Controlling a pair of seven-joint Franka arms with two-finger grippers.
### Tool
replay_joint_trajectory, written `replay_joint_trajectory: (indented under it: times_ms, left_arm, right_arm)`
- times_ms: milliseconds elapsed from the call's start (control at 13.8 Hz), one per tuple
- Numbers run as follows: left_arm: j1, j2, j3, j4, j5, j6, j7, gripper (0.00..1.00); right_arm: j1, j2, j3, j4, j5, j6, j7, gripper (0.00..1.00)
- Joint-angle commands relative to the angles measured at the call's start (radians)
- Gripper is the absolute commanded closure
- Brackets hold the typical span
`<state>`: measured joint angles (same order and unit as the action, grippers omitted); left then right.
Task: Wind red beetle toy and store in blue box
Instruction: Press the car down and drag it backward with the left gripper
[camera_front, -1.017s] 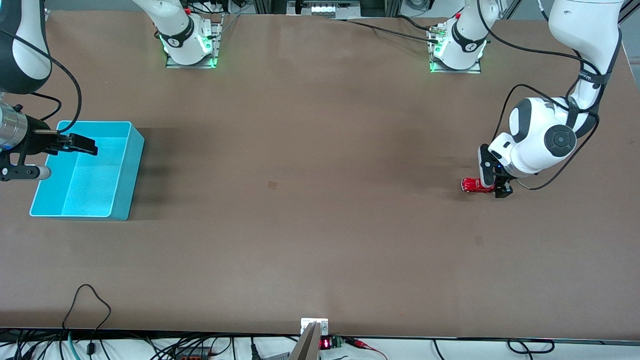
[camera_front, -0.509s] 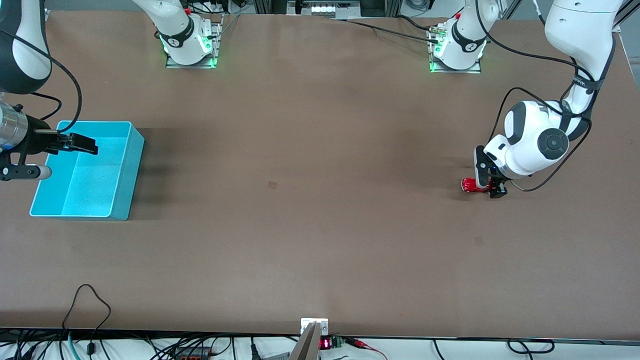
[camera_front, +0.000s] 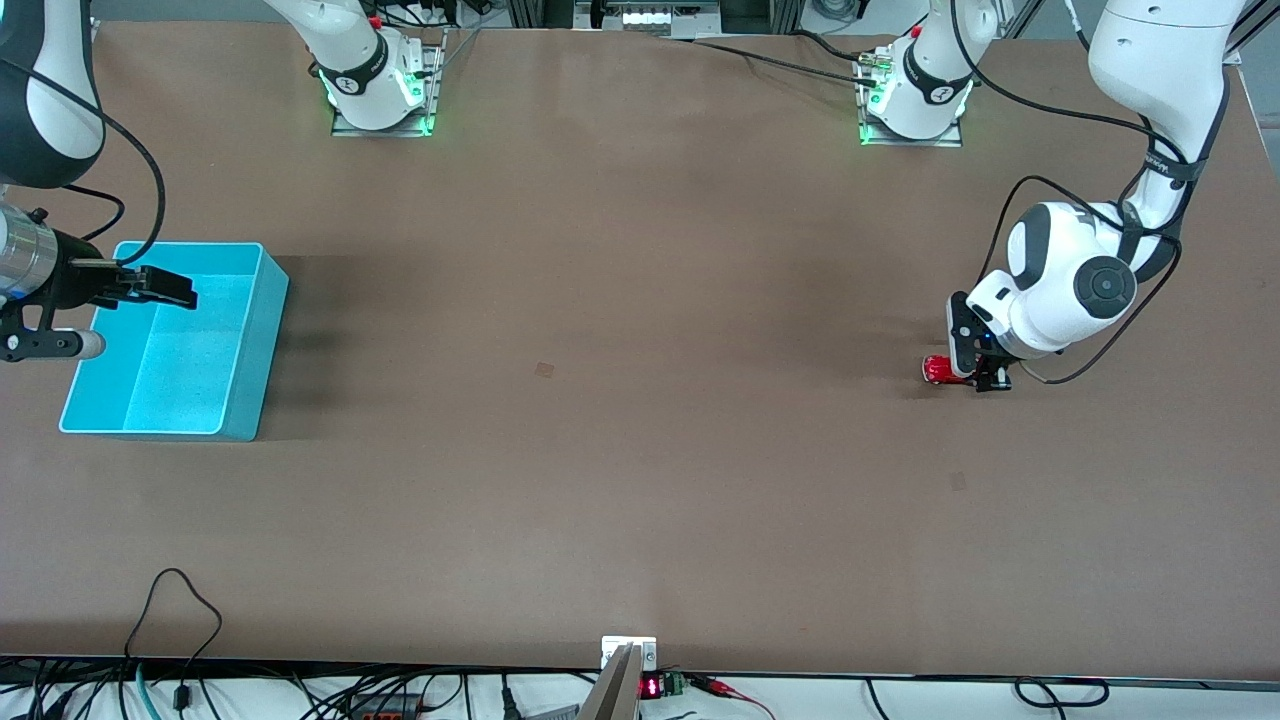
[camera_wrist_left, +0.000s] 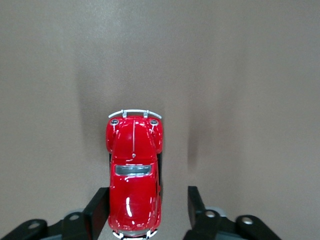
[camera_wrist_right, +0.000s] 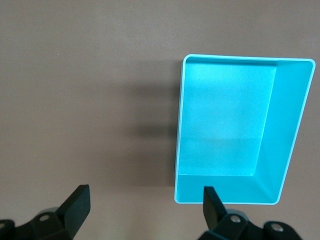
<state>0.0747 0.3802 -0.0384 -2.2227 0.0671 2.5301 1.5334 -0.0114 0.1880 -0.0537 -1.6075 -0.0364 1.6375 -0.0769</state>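
Where the toy sits: one red beetle toy (camera_front: 938, 371) on worktop (camera_front: 600, 400), left arm's end
Box: one blue box (camera_front: 262, 350)
Left hand (camera_front: 975, 378): fingers apart astride toy; only wrist view shows the gap
Right hand (camera_front: 165, 290): fingers apart, over box

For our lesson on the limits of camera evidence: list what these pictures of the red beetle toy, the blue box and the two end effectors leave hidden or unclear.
- Red beetle toy: its underside is hidden in the left wrist view.
- Same toy in the front view: mostly covered by the left end effector, so contact is unclear.
- Blue box: part of the rim is hidden by the right end effector over it in the front view.
- Any winding key: not visible.
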Motion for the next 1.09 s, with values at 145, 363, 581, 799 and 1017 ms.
replay_joint_trajectory:
  times_ms: [145, 363, 581, 799, 1017]
  left_arm:
    - [0.013, 0.002, -0.011, -0.003, -0.021, 0.007, 0.031, 0.46]
    - [0.013, 0.0, -0.009, -0.003, -0.021, 0.007, 0.033, 0.59]
    - [0.013, 0.002, -0.009, -0.003, -0.021, 0.007, 0.033, 0.65]
    - [0.013, 0.003, -0.009, -0.003, -0.021, 0.006, 0.031, 0.67]
    - [0.013, 0.003, -0.009, -0.003, -0.021, 0.004, 0.031, 0.72]
  right_arm:
    - [-0.001, -0.009, 0.005, 0.005, 0.007, -0.015, 0.005, 0.0]
    - [-0.005, -0.009, 0.005, 0.003, 0.006, -0.015, 0.005, 0.0]
    - [-0.004, -0.009, 0.005, 0.003, 0.006, -0.015, 0.005, 0.0]
    - [-0.005, -0.009, 0.005, 0.003, 0.006, -0.015, 0.003, 0.0]
    - [-0.007, -0.009, 0.005, 0.003, 0.006, -0.015, 0.0, 0.0]
